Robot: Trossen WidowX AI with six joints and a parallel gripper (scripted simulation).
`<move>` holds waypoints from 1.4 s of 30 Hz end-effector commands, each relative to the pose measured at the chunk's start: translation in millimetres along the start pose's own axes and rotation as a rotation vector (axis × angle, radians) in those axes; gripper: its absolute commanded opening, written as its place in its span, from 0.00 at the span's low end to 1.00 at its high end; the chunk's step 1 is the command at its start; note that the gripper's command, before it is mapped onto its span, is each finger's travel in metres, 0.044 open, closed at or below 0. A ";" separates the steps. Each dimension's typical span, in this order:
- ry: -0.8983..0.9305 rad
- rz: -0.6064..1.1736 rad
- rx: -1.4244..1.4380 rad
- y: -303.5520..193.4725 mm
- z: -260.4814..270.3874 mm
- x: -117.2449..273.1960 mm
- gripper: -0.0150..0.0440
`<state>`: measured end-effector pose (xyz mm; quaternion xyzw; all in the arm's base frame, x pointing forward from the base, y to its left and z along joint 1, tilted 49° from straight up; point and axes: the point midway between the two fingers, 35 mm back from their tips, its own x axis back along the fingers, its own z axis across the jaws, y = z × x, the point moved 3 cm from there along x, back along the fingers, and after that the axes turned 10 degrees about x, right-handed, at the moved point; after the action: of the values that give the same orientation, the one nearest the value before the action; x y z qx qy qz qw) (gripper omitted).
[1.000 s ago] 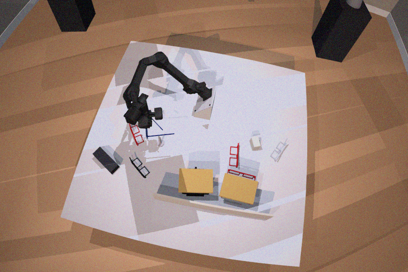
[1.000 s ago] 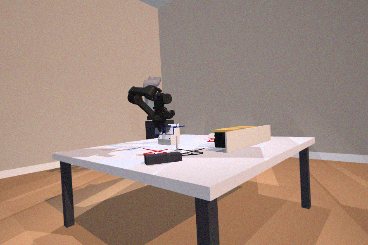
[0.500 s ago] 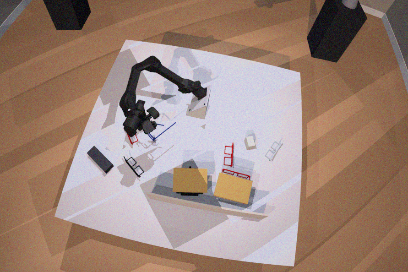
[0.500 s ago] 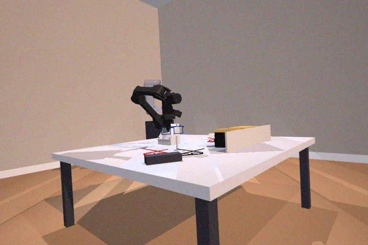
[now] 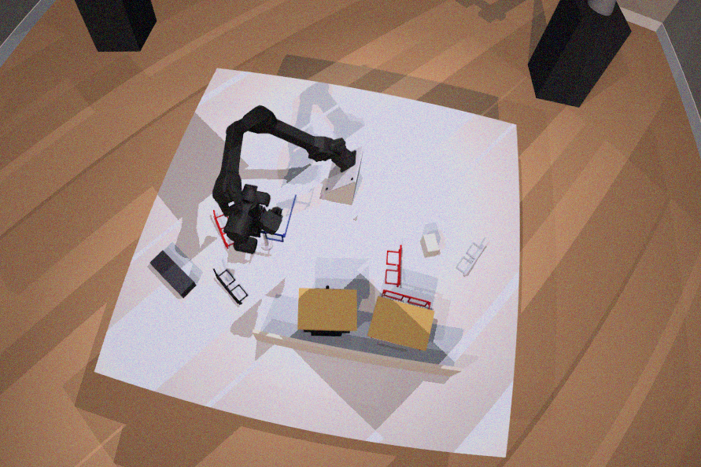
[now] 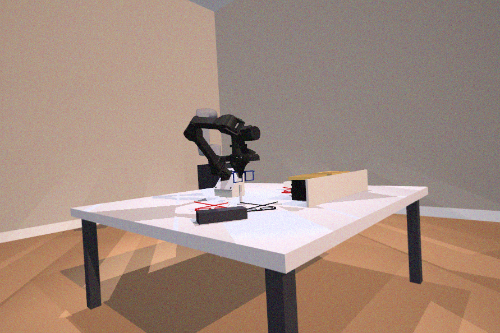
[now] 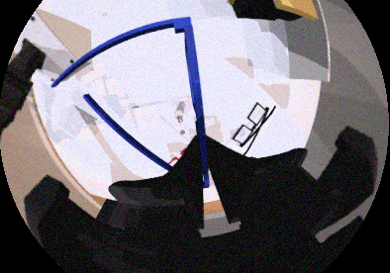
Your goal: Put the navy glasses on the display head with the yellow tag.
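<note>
My gripper [image 6: 240, 175] [image 7: 199, 138] is shut on the front frame of the navy glasses [image 6: 249, 175] [image 5: 289, 220] [image 7: 194, 74], which hang above the table with both temples spread open. In the top view the arm hides my fingertips and part of the glasses. Two display heads with mustard tops stand well away: the left head [image 5: 327, 309] [image 7: 249, 0] and the right head [image 5: 401, 323]. The wrist view shows a small yellow patch [image 7: 231, 1] on the left head's dark body. Red glasses [image 5: 406, 297] sit at the right head's front.
A pale panel [image 5: 356, 352] [image 6: 336, 188] stands behind the heads. Black glasses [image 5: 230, 285] [image 7: 250, 125], red glasses [image 5: 219, 228] [image 6: 211, 206], a dark box [image 5: 172, 273] [image 6: 221, 215] and a slim white post [image 6: 241, 194] are near me. More red glasses [image 5: 400, 266] lie before the right head.
</note>
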<state>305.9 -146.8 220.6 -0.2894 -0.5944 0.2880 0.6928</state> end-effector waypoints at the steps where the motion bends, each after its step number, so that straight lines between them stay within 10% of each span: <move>1: -0.006 0.008 0.162 7.4 -10.5 2.8 0.25; 42: -0.006 0.012 0.224 17.0 -23.8 -56.6 0.25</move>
<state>318.2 -181.1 167.8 -0.2110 -0.5566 0.3565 0.7201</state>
